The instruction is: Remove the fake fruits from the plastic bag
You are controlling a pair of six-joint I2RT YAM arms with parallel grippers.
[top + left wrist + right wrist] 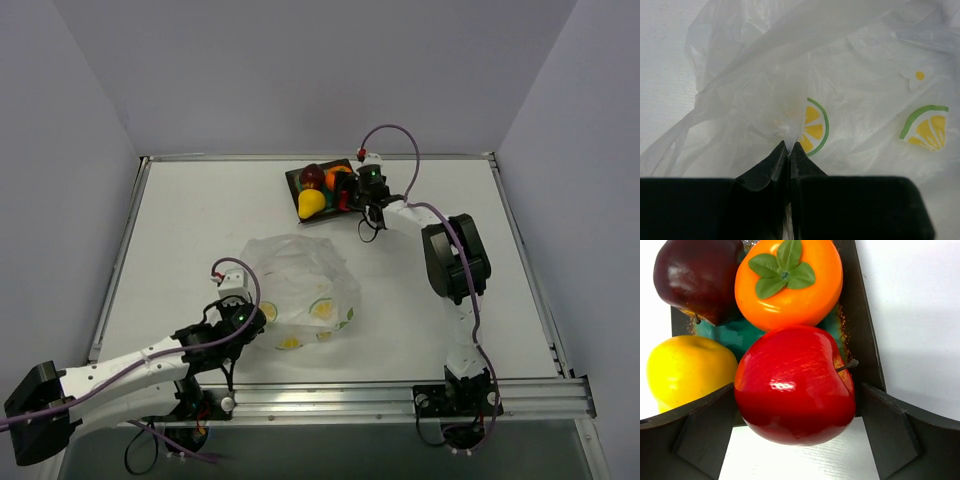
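Note:
The plastic bag [300,280] lies crumpled at the table's middle; no fruit shows inside it. My left gripper [260,318] is shut on a fold of the bag [850,65], its tips [788,144] pinching the film beside a lemon print. All four fake fruits sit on the teal plate [294,180]: maroon [695,275], orange [790,285], yellow [687,370] and red [795,385]. My right gripper [799,400] is open with its fingers either side of the red fruit, which rests at the plate's near rim [856,315]. A thin gap shows at the right finger.
The plate stands at the back centre of the white table [180,230]. Raised metal rails edge the table on all sides. My right arm [455,260] reaches from the near right corner to the plate.

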